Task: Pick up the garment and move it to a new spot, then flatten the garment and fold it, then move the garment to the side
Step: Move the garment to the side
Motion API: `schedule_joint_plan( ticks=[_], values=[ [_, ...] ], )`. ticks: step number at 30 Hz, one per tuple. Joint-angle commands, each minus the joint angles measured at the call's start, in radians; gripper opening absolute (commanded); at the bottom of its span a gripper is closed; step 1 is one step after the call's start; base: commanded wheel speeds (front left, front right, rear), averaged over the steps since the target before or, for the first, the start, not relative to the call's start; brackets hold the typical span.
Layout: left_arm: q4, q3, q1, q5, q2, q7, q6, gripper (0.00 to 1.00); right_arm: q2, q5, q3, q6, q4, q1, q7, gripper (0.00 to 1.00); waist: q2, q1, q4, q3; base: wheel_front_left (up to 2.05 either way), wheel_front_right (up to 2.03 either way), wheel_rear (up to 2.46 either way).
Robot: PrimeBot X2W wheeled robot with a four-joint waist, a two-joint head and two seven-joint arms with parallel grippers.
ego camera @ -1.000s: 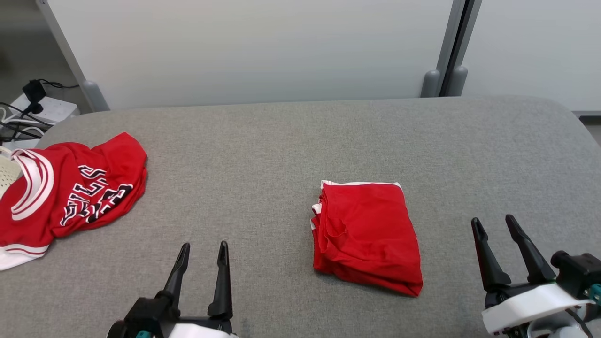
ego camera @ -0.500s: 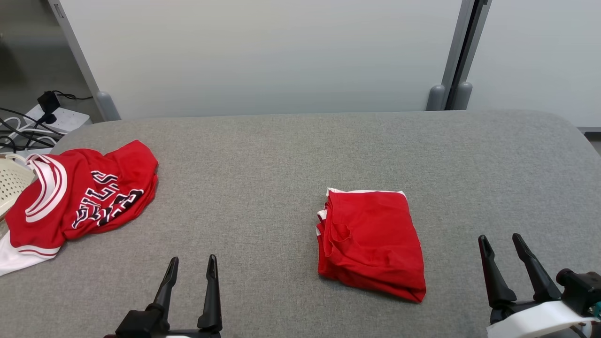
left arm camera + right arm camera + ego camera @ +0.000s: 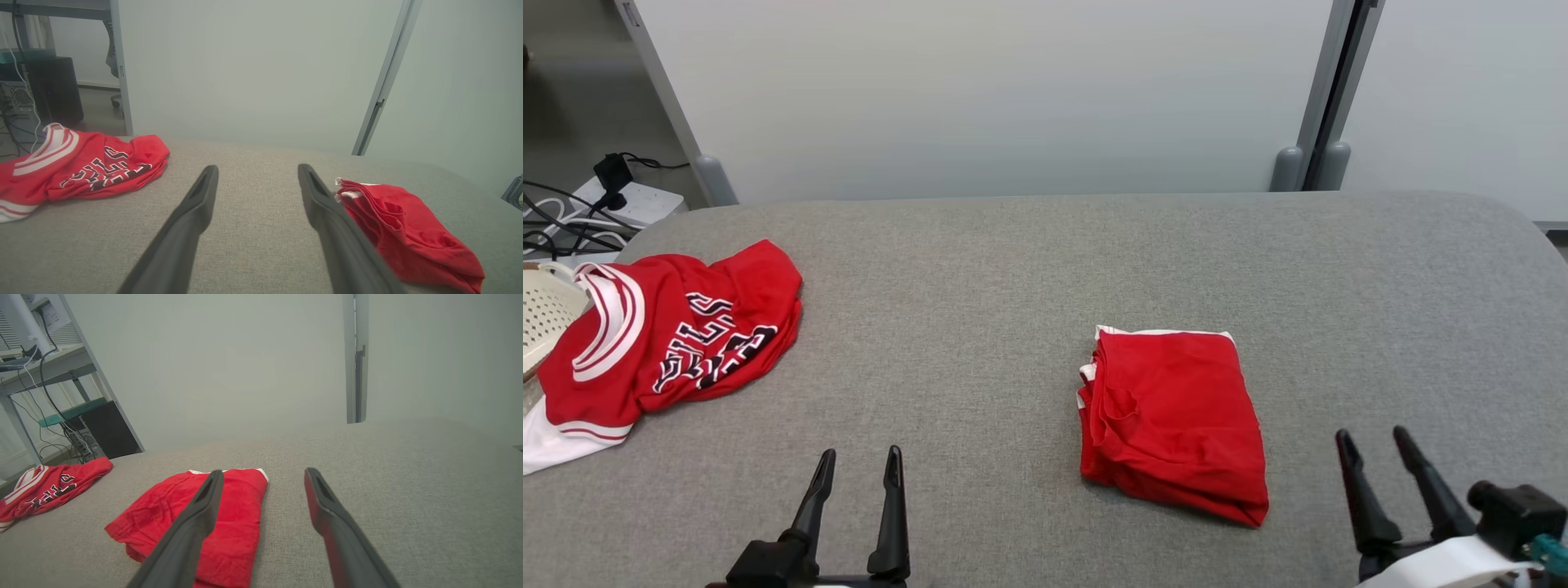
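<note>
A folded red garment [image 3: 1172,425] with white trim lies flat on the grey padded table [image 3: 1045,261], right of centre. It also shows in the left wrist view [image 3: 408,237] and the right wrist view [image 3: 196,522]. A crumpled red jersey [image 3: 670,335] with black lettering and white bands lies at the table's left end. My left gripper [image 3: 862,451] stands open near the front edge, left of the folded garment, with nothing between its fingers. To the right of that garment my right gripper [image 3: 1370,433] is open too, and touches nothing.
A cream perforated basket [image 3: 543,314] sits at the far left beside the jersey. A power strip with cables [image 3: 613,200] lies on the floor beyond the table's left corner. Pale partition panels [image 3: 980,90] stand behind the table.
The head view has shifted a little, so the whole scene sits lower. Both grippers have drawn back slightly toward the near edge. Both garments lie as before.
</note>
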Motion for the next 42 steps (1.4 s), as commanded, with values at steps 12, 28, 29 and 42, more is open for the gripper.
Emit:
schedule_joint_plan(
  ticks=[12,28,29,42],
  values=[
    [-0.023,-0.014,-0.055,0.008,0.002,-0.006,-0.01,1.0,-0.032,0.303,0.157,0.001,0.27,-0.207,0.023,1.0,0.0,0.0,0.051,0.042,0.0,0.0,0.0],
    [-0.055,-0.064,-0.165,-0.023,0.002,-0.006,0.004,1.0,-0.171,0.715,0.317,0.001,0.434,-0.494,0.29,1.0,0.0,0.0,0.163,0.195,0.0,0.0,0.0],
    [-0.056,-0.063,-0.171,-0.025,0.002,-0.006,0.006,1.0,-0.176,0.733,0.327,0.001,0.435,-0.502,0.307,1.0,0.0,0.0,0.167,0.201,0.0,0.0,0.0],
    [-0.06,-0.06,-0.196,-0.036,0.002,-0.006,0.014,1.0,-0.182,0.865,0.424,0.001,0.505,-0.551,0.398,0.08,0.0,0.0,0.196,0.234,0.0,0.0,0.0]
  ],
)
